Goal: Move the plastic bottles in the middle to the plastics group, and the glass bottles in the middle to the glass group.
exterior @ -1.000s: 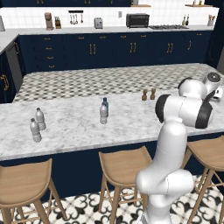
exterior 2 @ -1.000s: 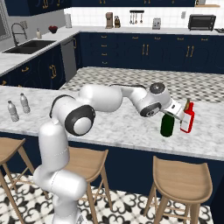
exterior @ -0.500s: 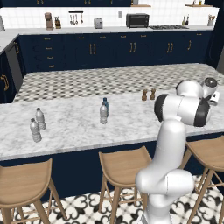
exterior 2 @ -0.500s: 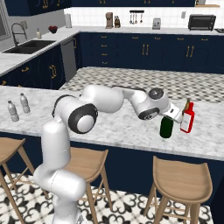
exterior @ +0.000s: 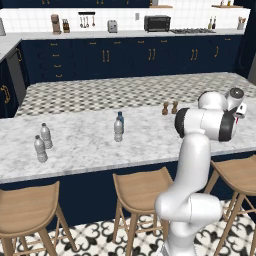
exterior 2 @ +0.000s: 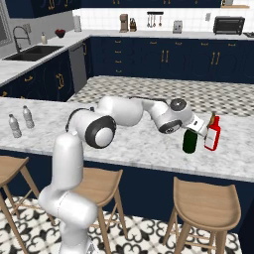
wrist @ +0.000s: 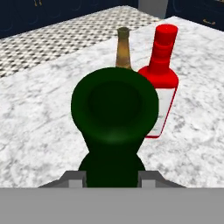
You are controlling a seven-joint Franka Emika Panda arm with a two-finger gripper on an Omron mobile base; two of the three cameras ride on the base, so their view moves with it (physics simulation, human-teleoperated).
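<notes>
Green bottle is held pinched at its neck by the gripper, set on the counter just beside the red bottle; release and withdrawal are judged next.

- The arm is glossy white, built of thick rounded tube links that swell at each bend.
- Its joints are dark: broad black-grey discs and bands ring the elbows, the largest a round dark cap with a grey centre.
- The lower trunk is a bulbous white column of stacked, curved segments.
- A smaller grey disc caps the wrist link.
- The hand is a pale boxy block.
- The fingers are small, grey, with flat squared tips.
</notes>
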